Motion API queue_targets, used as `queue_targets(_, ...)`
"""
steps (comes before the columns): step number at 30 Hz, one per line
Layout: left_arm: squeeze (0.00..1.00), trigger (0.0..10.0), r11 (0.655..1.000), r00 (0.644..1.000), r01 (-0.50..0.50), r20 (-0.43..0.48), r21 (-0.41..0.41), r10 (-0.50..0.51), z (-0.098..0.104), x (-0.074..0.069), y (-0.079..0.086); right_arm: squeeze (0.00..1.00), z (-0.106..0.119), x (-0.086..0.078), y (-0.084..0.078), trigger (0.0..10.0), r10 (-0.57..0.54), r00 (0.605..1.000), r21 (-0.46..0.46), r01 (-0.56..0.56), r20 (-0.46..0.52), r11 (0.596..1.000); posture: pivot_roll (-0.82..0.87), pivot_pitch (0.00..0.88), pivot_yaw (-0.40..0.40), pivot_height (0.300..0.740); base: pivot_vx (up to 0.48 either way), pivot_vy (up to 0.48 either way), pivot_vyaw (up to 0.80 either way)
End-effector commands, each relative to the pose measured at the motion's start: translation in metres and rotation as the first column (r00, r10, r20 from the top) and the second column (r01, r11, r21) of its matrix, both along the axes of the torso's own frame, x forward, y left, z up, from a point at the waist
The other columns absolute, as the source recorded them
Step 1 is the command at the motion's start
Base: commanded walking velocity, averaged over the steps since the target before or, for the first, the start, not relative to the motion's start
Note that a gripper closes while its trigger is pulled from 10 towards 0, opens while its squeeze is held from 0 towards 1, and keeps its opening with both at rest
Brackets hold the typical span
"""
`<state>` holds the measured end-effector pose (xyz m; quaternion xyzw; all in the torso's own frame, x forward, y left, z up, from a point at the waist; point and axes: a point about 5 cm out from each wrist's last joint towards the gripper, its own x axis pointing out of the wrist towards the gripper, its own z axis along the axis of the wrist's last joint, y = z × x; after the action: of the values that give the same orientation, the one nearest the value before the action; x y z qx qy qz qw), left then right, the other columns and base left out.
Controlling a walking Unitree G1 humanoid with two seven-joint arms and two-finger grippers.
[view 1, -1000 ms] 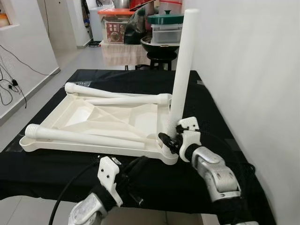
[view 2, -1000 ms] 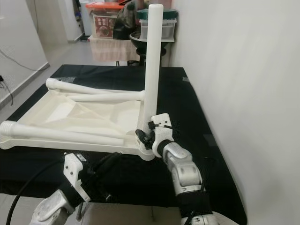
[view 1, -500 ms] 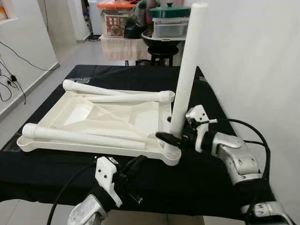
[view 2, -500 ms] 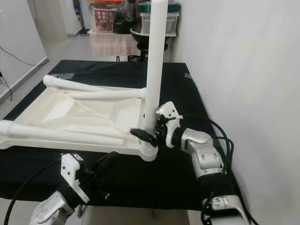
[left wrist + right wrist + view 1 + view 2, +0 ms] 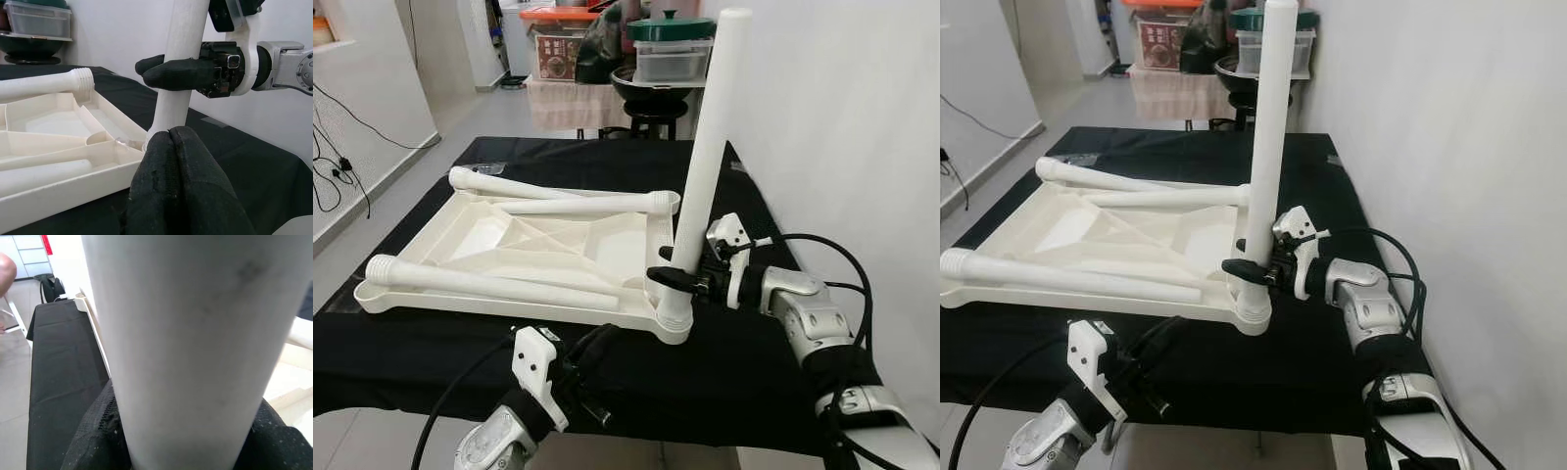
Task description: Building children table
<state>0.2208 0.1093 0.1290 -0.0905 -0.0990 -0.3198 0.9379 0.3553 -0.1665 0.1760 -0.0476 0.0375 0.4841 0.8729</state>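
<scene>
While the upright white leg (image 5: 705, 147) stands in the near right corner socket of the upturned cream tabletop (image 5: 538, 257), right of centre in the frame, the right gripper (image 5: 680, 281) is clamped around its lower end. Three more legs (image 5: 489, 284) lie loose across the tabletop, which rests on the black-covered surface (image 5: 724, 362). At lower left, the left gripper (image 5: 171, 147) hovers near the surface's front edge, fingers pressed together on nothing.

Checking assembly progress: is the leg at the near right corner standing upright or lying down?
Upright: the white plastic table leg stands in the tabletop's corner socket, right tool clamped around it.
</scene>
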Motion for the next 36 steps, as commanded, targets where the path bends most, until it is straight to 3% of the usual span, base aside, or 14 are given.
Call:
queue_targets(1, 0.00, 10.0, 1.000, 1.000, -0.003, -0.010, -0.003, 0.003, 0.000, -0.001, 0.002, 0.00, -0.009, -0.002, -0.001, 0.0, -0.026, 0.999, 0.004, 0.026, -0.025, 1.000, 0.07, 0.000, -0.034, 0.740, 0.000, 0.000, 0.00)
queue_targets(4, 0.00, 10.0, 1.000, 1.000, -0.001, -0.014, -0.005, 0.001, 0.000, -0.002, 0.003, 0.00, -0.024, -0.004, 0.002, 0.0, -0.181, 0.982, -0.023, 0.180, -0.062, 0.983, 0.07, 0.000, -0.042, 0.740, 0.000, 0.000, 0.00)
queue_targets(5, 0.00, 10.0, 1.000, 1.000, -0.001, -0.015, -0.005, 0.000, 0.000, -0.003, 0.003, 0.00, -0.034, 0.000, 0.004, 0.0, -0.408, 0.911, -0.023, 0.407, -0.063, 0.913, 0.06, 0.000, -0.046, 0.740, 0.000, 0.000, 0.00)
queue_targets(6, 0.00, 10.0, 1.000, 1.000, -0.001, -0.017, -0.005, 0.001, 0.000, -0.003, 0.004, 0.00, -0.043, 0.001, 0.000, 0.0, -0.690, 0.718, -0.007, 0.692, -0.092, 0.722, 0.06, 0.000, -0.044, 0.740, 0.000, 0.000, 0.00)
queue_targets(7, 0.00, 10.0, 1.000, 1.000, -0.001, -0.017, -0.005, 0.001, 0.000, -0.003, 0.004, 0.00, -0.043, 0.001, 0.000, 0.0, -0.690, 0.718, -0.007, 0.692, -0.092, 0.722, 0.06, 0.000, -0.044, 0.740, 0.000, 0.000, 0.00)
queue_targets(8, 0.00, 10.0, 1.000, 1.000, 0.002, -0.020, -0.004, -0.002, 0.000, -0.002, 0.005, 0.00, -0.072, -0.033, 0.015, 0.0, -0.850, 0.503, -0.056, 0.855, -0.160, 0.516, 0.07, 0.000, -0.046, 0.740, 0.000, 0.000, 0.00)
queue_targets(12, 0.00, 10.0, 1.000, 1.000, 0.001, -0.021, 0.003, -0.001, -0.001, -0.002, 0.005, 0.00, -0.070, -0.042, 0.035, 0.0, -0.763, 0.633, -0.025, 0.767, -0.134, 0.641, 0.04, 0.000, -0.024, 0.740, 0.000, 0.000, 0.00)
queue_targets(18, 0.00, 10.0, 1.000, 1.000, 0.001, -0.024, 0.003, 0.000, -0.002, 0.000, 0.004, 0.00, -0.069, -0.027, 0.033, 0.0, -0.701, 0.707, -0.046, 0.700, -0.093, 0.712, 0.05, 0.000, -0.041, 0.740, 0.000, 0.000, 0.00)
queue_targets(19, 0.00, 10.0, 1.000, 1.000, -0.002, -0.024, 0.003, 0.002, -0.002, 0.001, 0.004, 0.00, -0.068, -0.028, 0.035, 10.0, -0.698, 0.711, -0.046, 0.697, -0.083, 0.715, 0.05, 0.000, -0.041, 0.740, 0.000, 0.000, 0.00)
queue_targets(21, 0.00, 10.0, 1.000, 1.000, -0.005, -0.024, 0.003, 0.005, -0.002, 0.001, 0.004, 0.00, -0.067, -0.028, 0.035, 10.0, -0.702, 0.708, -0.046, 0.700, -0.079, 0.712, 0.05, 0.000, -0.041, 0.740, 0.000, 0.000, 0.00)
queue_targets(22, 0.00, 10.0, 1.000, 1.000, -0.004, -0.025, 0.003, 0.004, -0.003, 0.001, 0.003, 1.00, -0.066, -0.029, 0.037, 10.0, -0.691, 0.715, -0.016, 0.694, -0.107, 0.720, 0.05, 0.000, -0.040, 0.740, 0.000, 0.000, 0.00)
queue_targets(33, 0.00, 10.0, 1.000, 0.999, 0.005, -0.034, 0.000, -0.005, -0.005, 0.003, -0.001, 0.92, -0.044, -0.031, 0.049, 10.0, -0.287, 0.953, 0.066, 0.294, -0.096, 0.954, 0.05, 0.000, -0.043, 0.740, 0.000, 0.000, 0.00)
queue_targets(34, 0.00, 10.0, 1.000, 0.999, 0.006, -0.035, 0.000, -0.006, -0.005, 0.003, -0.001, 0.00, -0.039, -0.026, 0.045, 10.0, -0.232, 0.970, 0.057, 0.237, -0.076, 0.970, 0.05, 0.000, -0.048, 0.740, 0.000, 0.000, 0.00)
queue_targets(36, 0.00, 10.0, 1.000, 0.999, 0.008, -0.037, 0.000, -0.008, -0.006, 0.004, -0.002, 0.00, -0.029, -0.019, 0.038, 10.0, -0.142, 0.989, 0.036, 0.143, -0.048, 0.989, 0.06, 0.000, -0.052, 0.740, 0.000, 0.000, 0.00)
